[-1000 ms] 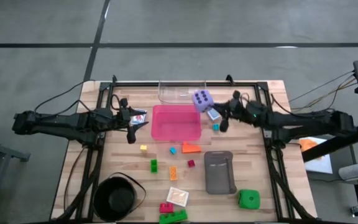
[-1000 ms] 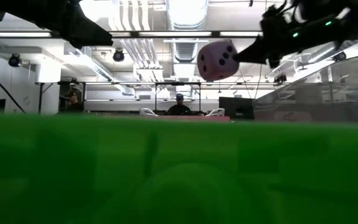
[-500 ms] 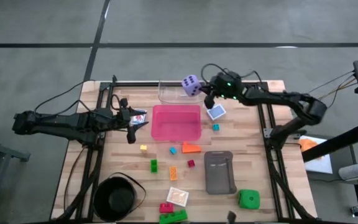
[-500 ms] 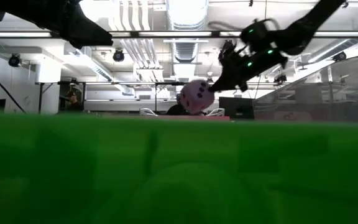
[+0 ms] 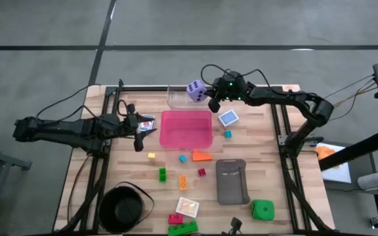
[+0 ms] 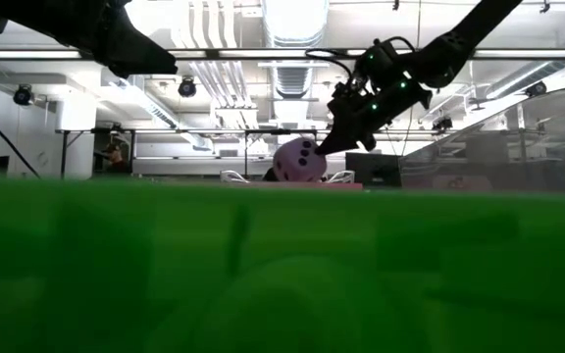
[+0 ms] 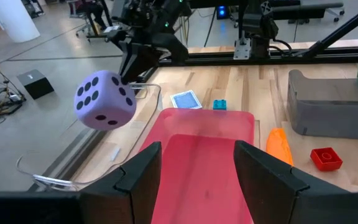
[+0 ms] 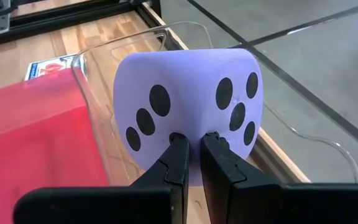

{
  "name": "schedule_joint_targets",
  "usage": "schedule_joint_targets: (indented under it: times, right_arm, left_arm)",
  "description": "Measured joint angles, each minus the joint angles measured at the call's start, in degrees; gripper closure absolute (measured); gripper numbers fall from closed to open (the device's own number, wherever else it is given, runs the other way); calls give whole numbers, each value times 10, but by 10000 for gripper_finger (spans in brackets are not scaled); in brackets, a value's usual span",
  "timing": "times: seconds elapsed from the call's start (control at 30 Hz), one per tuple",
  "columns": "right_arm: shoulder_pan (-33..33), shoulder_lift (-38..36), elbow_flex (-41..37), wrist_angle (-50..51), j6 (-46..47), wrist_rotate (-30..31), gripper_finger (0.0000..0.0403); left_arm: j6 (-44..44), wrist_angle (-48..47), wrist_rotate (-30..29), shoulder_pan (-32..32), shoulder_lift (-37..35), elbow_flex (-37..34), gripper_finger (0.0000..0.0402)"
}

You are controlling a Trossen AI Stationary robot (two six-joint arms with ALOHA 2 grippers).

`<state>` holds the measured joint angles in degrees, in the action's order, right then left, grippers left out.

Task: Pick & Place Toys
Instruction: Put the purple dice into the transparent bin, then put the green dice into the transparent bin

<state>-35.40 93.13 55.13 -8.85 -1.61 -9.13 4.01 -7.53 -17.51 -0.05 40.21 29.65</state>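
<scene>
Right gripper (image 8: 191, 149) jaws pinch purple die (image 5: 197, 90), airborne over clear tray (image 5: 179, 98) beside pink tray (image 5: 186, 129). Left gripper (image 7: 197, 165) jaws apart, empty, at pink tray's other side. Low view: person (image 6: 116, 152) beyond wooden table (image 5: 268, 170).

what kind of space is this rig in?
Looks like a robotics lab or workshop hall, not a home. The low view shows an open ceiling with strip lights and a person at workstations behind. The wooden table stands on bare concrete floor.

The purple die (image 5: 196, 90) hangs over the clear tray (image 5: 179, 97), blocking it from above; the pink tray (image 5: 186, 128) lies open.
</scene>
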Motion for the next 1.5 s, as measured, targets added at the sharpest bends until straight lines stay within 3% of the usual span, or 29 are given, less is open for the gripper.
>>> schedule_joint_targets:
  times: [0.6,0.7,0.97,1.07,1.2,1.33,1.5]
  right_arm:
    - [0,-4,-1,27,4,0,370]
    - [0,-5,-1,26,14,0,337]
    - [0,-11,-1,23,14,1,201]
    - [1,-12,-1,7,14,1,173]
    - [10,-12,-3,-49,13,0,164]
    - [30,-12,-32,-173,26,-16,163]
    - [74,-12,-107,-388,44,-16,163]
  left_arm:
    - [-1,0,1,0,0,0,198]
    - [-1,0,1,0,0,0,198]
    - [-1,0,0,0,0,0,198]
    - [1,3,0,0,0,0,198]
    - [1,20,0,0,0,0,198]
    - [2,37,0,0,0,-3,198]
    - [12,175,7,0,0,-59,198]
